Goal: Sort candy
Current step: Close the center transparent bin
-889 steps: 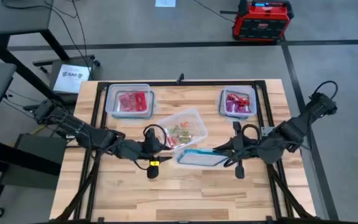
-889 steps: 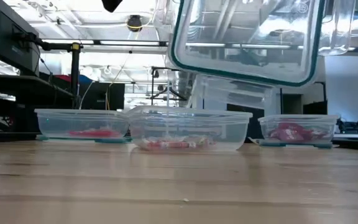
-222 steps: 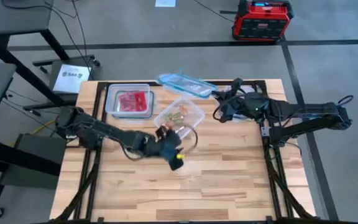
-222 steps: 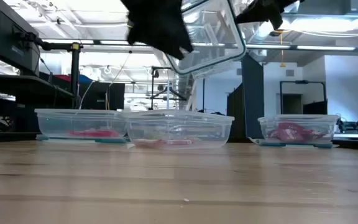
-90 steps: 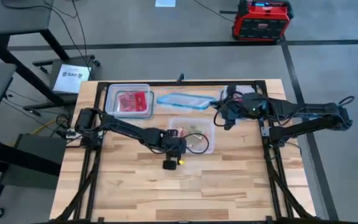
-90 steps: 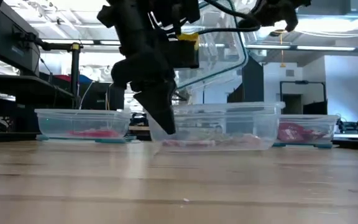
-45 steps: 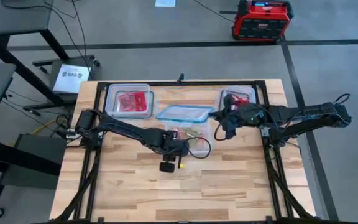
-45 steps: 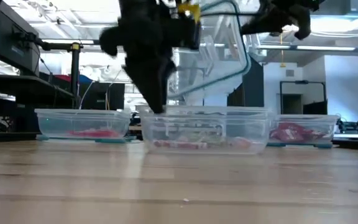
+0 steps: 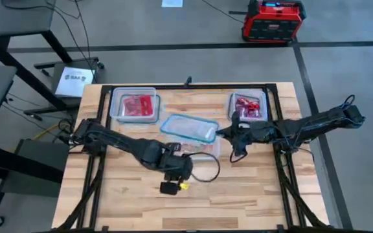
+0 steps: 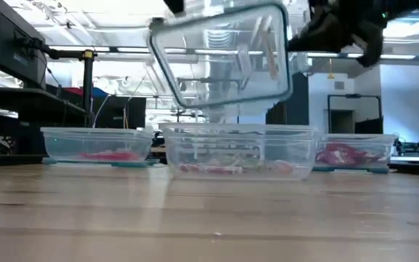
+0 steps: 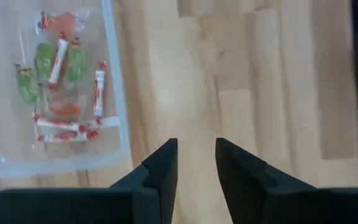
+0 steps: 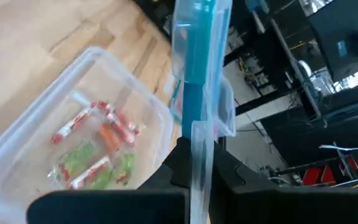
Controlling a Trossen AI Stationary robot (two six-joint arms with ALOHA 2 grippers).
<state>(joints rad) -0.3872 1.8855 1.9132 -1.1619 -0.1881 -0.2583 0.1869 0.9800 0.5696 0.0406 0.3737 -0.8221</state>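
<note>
The right gripper (image 9: 227,132) hangs over mid-table with its jaws pinched on the edge of a clear teal-rimmed lid (image 9: 189,128), and in the low view that lid (image 10: 224,58) floats tilted above the middle container (image 10: 241,151). Inside that open tub sits the candy (image 11: 64,84): thin red-and-white twist-wrapped sticks mixed with green and orange wrapped pieces, scattered loose on the bottom. The right wrist view shows the same sweets (image 12: 95,146) from the other side, with the lid's rim clamped edge-on between the dark fingers. The left gripper (image 11: 194,162) is down by the near side of the tub, over bare wood, fingers a narrow gap apart and holding nothing. More red packets lie in the far-left container (image 9: 135,105) and pink-red ones in the far-right container (image 9: 248,107). Now, how will these pieces handle? Light, I'd say, with slick crinkly wrappers that could skate along the smooth plastic floor, and small enough to slip out of a sloppy pinch. The sticks look best taken across the middle of the body, not by the twisted ends, which would likely just fold. The soft-looking green pieces may squash, so a gentle close suits them, and the tub wall will crowd anything lying against it.
</note>
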